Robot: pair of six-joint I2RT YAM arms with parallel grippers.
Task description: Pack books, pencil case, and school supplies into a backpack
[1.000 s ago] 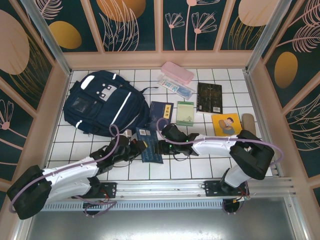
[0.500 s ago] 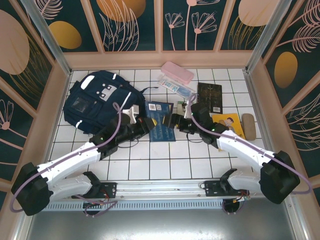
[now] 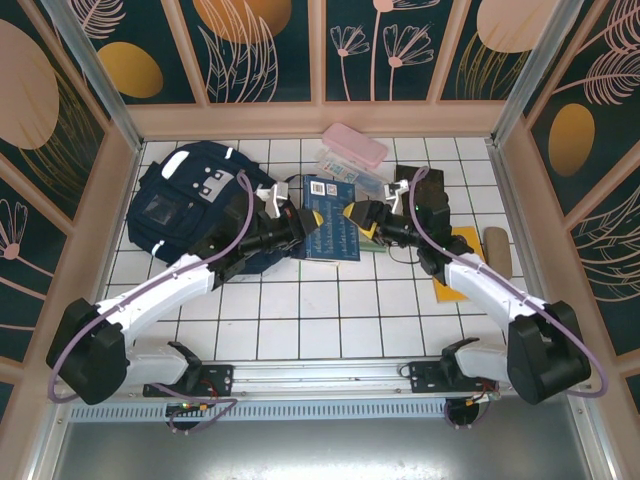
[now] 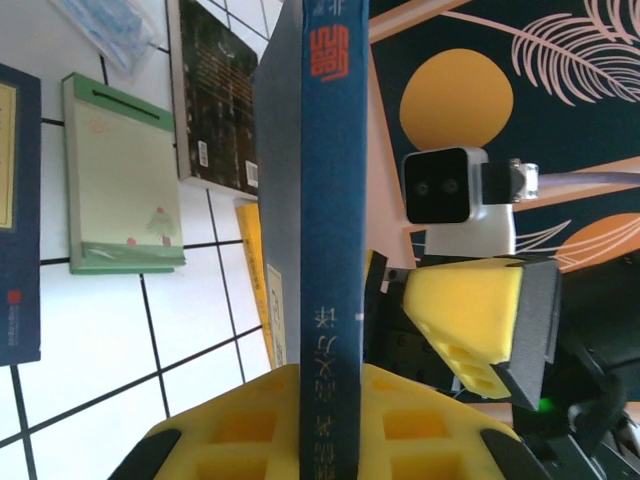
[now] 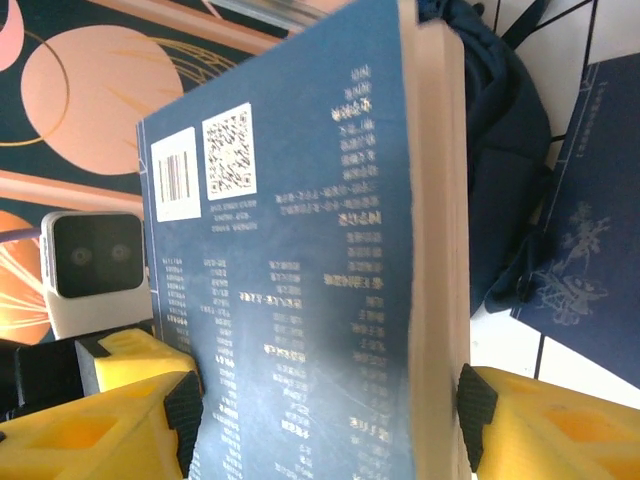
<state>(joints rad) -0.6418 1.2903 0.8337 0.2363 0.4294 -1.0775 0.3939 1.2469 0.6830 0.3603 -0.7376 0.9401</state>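
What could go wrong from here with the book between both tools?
1. The left tool pinches the navy book by one edge, and a pad of the right tool looks clear of it. Letting go early could drop it onto the green book nearby.
2. The backpack lies flat with no open mouth visible, so pushing the book in may jam.

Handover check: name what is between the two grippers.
One navy book: the left gripper is shut on it near the spine, and the right gripper straddles it. Both wrist views show this.
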